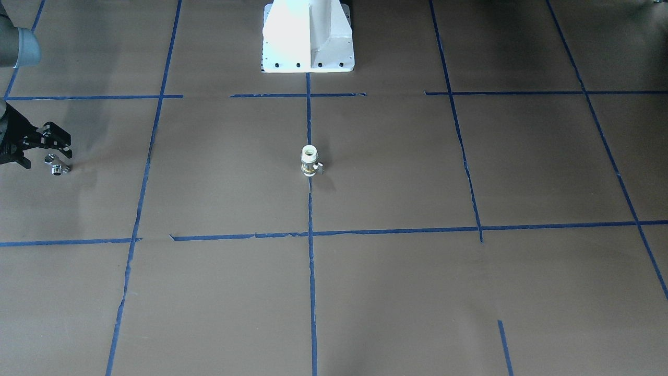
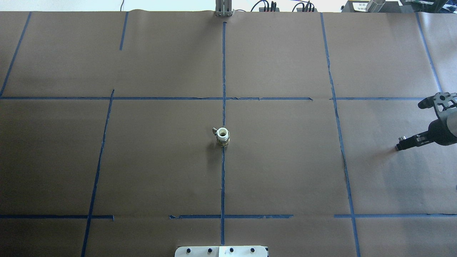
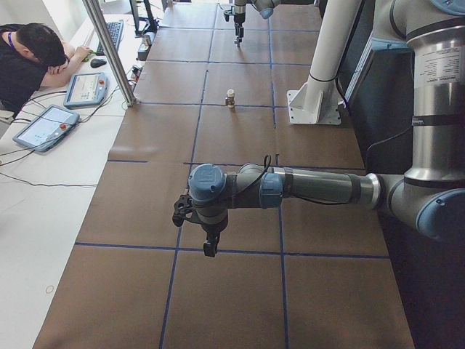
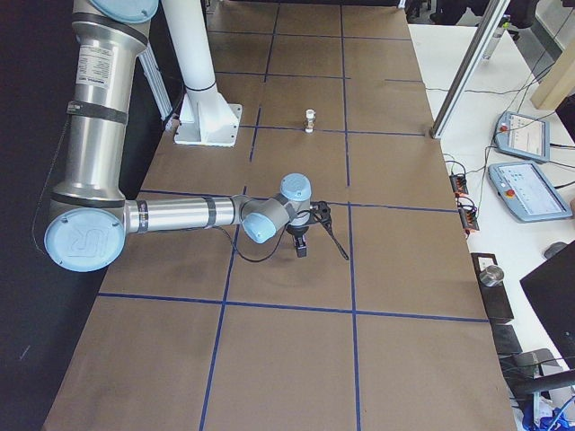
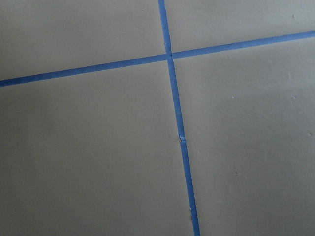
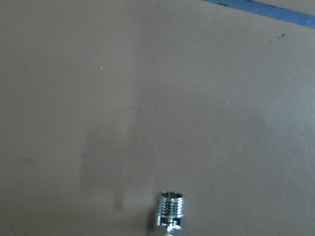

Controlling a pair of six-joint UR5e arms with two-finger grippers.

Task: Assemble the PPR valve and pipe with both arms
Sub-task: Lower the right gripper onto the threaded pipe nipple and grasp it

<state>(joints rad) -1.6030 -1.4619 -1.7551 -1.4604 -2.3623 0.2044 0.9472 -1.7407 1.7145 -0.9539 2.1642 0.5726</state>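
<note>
Two fingers of the black right gripper [image 1: 39, 149] spread wide beside the small chrome branched pipe [image 1: 56, 165]; left gripper's state can't be told.

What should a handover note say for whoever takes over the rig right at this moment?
Right gripper: open, fingers spread at the pipe out on the robot's right side of the table; grasp not closed as far as the front view shows.
Left gripper: seen only in the side view, high over bare paper on the robot's left side, holding nothing visible; open or shut cannot be told.
PPR valve: standing upright on the centre tape line, untouched.
Done: right arm has reached the pipe.
Left: grasp the pipe, pick up the valve with the left arm, bring both together and join them.
</note>
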